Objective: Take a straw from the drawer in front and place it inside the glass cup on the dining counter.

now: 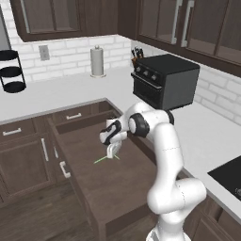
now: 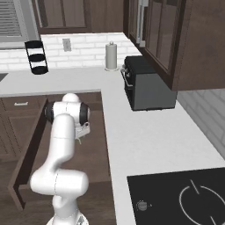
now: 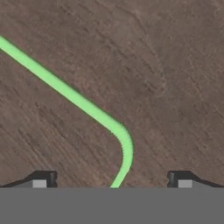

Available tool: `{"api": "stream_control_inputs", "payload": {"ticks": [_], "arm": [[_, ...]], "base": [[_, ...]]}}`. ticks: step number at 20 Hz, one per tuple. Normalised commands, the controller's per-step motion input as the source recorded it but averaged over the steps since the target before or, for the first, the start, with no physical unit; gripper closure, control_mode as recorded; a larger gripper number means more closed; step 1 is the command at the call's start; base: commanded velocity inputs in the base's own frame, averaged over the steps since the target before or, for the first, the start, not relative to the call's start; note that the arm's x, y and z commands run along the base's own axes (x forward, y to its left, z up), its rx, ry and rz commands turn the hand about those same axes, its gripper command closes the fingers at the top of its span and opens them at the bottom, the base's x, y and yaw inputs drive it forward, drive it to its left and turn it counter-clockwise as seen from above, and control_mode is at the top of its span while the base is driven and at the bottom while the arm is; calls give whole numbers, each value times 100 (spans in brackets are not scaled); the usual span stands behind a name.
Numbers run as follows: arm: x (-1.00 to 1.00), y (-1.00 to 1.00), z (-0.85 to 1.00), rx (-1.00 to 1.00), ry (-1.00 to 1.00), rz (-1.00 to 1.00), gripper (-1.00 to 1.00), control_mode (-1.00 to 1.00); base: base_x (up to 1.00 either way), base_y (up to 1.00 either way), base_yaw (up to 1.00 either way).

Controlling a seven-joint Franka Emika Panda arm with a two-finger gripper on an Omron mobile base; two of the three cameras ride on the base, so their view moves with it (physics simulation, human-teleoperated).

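The wide dark-brown drawer (image 1: 108,188) stands pulled out in front of me, its wooden floor bare except for the light green straw (image 1: 101,160). In the hand view the straw (image 3: 78,100) runs diagonally from the upper left and bends down toward the bottom middle. My gripper (image 1: 113,151) hangs low inside the drawer, just above the straw's right end. It is open: in the hand view its fingertips (image 3: 43,179) stand wide apart, and the straw's bent end passes between them near the gripper (image 3: 112,180). The glass cup and the dining counter are out of view.
An L-shaped white counter (image 1: 56,92) wraps the drawer at the back and right. On it stand a black oven (image 1: 164,80), a paper towel roll (image 1: 97,61), a knife block (image 1: 136,55) and a black tiered stand (image 1: 13,70). A cooktop (image 2: 184,197) lies near right.
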Motion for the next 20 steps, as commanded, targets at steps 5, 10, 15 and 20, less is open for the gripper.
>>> {"api": "stream_control_inputs", "payload": {"ticks": [5, 10, 15, 20], "arm": [[-18, -5, -49, 0, -10, 7, -100, -100], [10, 0, -49, 0, 0, 2, 100, -100], [17, 0, -45, 0, 2, 0, 100, -100], [-2, 0, -49, 0, 2, 0, 100, -100]], "base": [[0, 0, 0], [0, 0, 0], [0, 0, 0], [0, 0, 0]]}}
